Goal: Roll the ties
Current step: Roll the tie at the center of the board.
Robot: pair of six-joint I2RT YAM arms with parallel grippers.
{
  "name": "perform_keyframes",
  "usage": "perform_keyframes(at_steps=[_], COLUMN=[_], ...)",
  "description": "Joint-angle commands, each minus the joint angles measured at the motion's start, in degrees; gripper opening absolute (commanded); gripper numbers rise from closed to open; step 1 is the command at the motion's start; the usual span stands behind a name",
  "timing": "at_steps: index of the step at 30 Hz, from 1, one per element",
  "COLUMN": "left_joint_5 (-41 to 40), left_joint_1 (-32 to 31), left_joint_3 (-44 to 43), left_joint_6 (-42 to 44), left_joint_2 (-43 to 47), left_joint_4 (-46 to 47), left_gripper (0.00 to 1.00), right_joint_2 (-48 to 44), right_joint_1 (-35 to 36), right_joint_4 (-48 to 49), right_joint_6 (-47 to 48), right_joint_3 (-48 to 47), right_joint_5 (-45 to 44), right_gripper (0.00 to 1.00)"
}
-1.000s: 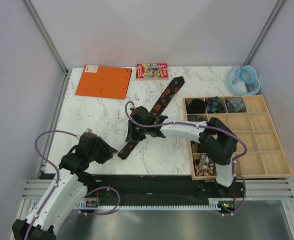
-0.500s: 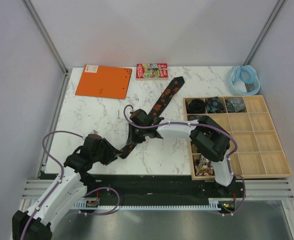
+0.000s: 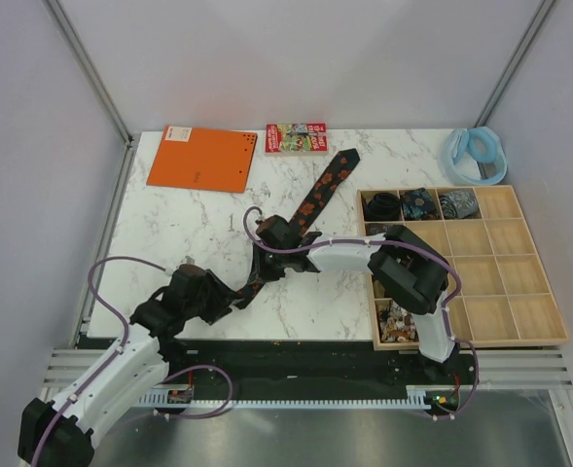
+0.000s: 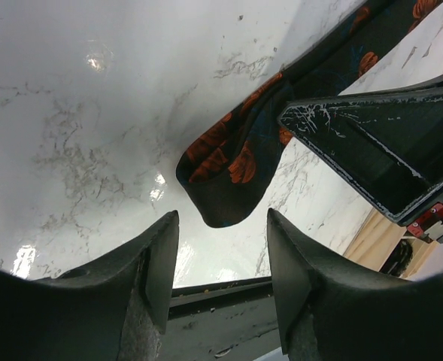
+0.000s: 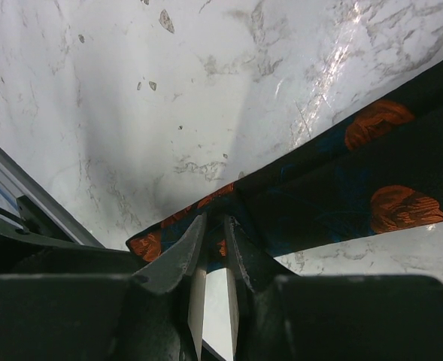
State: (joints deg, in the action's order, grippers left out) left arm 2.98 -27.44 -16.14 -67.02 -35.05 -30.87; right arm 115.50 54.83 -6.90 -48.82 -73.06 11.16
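While the right tool [image 5: 213, 223] pinches the orange-flowered tie [image 3: 322, 192] near its narrow end, probably anchoring it for rolling, the left tool [image 4: 221, 219] gapes at that tip by the near edge of the bench [image 3: 179, 229].

Landmark: shallow wooden grid tray [image 3: 529, 292], on the right side of the white marble table [image 3: 169, 233]. The long black fabric tie with orange-red flowers [image 3: 320, 195] lies diagonally left of the tray, far end behind its back-left corner, near end well left of it. Flat orange notebook [image 3: 203, 158] is far behind-left of the tray, with the small colourful book [image 3: 296, 137] nearer the tray. Pale blue ring [image 3: 452, 156] sits just behind the tray. Small coiled dark ties [image 3: 419, 203] are in its back-left compartments.
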Motion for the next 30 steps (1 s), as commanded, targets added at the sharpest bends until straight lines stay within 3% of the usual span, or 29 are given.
perform_keyframes(at_steps=[1, 17, 24, 30], left_joint_5=[-2.81, -8.34, -8.35, -8.78], left_joint_1=[-0.86, -1.91, -3.14, -5.78], left_joint_3=[2.07, 5.95, 5.68, 3.22], left_joint_6=[-4.86, -12.6, -12.34, -11.29], left_joint_2=[0.6, -3.53, -4.06, -8.01], left_joint_4=[3.8, 11.09, 11.54, 11.19], left_gripper=[0.57, 0.54, 0.4, 0.38], right_joint_2=[0.25, 0.42, 0.07, -0.54], right_joint_1=[-0.16, -0.16, -0.16, -0.07], right_joint_4=[1.44, 3.55, 3.82, 4.17], right_joint_6=[-0.4, -1.28, -1.46, -2.07], right_joint_3=[1.78, 4.5, 5.64, 6.61], right_joint_5=[0.62, 1.23, 1.15, 0.71], right_gripper=[0.22, 0.22, 0.22, 0.22])
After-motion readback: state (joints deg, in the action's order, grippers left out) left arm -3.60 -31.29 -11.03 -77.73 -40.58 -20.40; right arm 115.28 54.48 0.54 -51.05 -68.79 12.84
